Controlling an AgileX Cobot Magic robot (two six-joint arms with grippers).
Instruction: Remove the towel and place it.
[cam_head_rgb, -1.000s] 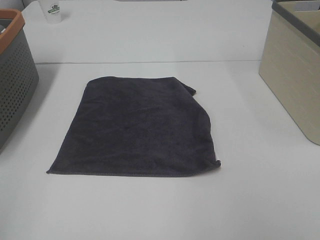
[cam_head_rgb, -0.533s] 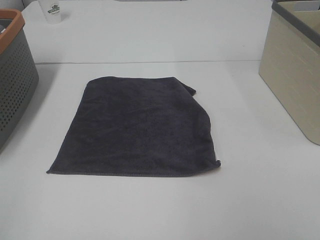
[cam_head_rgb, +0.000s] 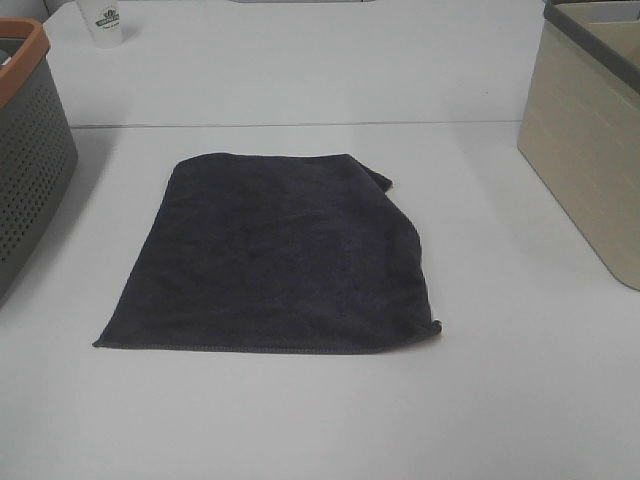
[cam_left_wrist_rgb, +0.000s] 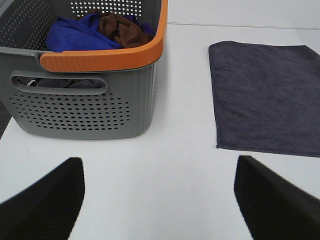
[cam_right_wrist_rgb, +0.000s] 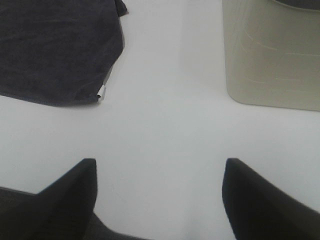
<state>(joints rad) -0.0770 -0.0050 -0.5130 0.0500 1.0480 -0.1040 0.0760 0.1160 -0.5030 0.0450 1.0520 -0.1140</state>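
From the high camera you see the towel (cam_head_rgb: 275, 252) spread flat mid-frame on the desk (cam_head_rgb: 520, 400), with a grey basket (cam_head_rgb: 30, 160) at the left edge and a beige bin (cam_head_rgb: 590, 150) at the right; neither claw shows. It looks soft, light and limp, so pinch a corner or edge and expect sagging.

Your left wrist view adds the basket's contents, blue and brown cloths (cam_left_wrist_rgb: 95, 31), with the towel at upper right. The left claw (cam_left_wrist_rgb: 160, 200) is spread wide, empty.

Your right wrist view alone shows a small white tag (cam_right_wrist_rgb: 101, 93) at the towel's corner. The right claw (cam_right_wrist_rgb: 159, 200) gapes, holding nothing.
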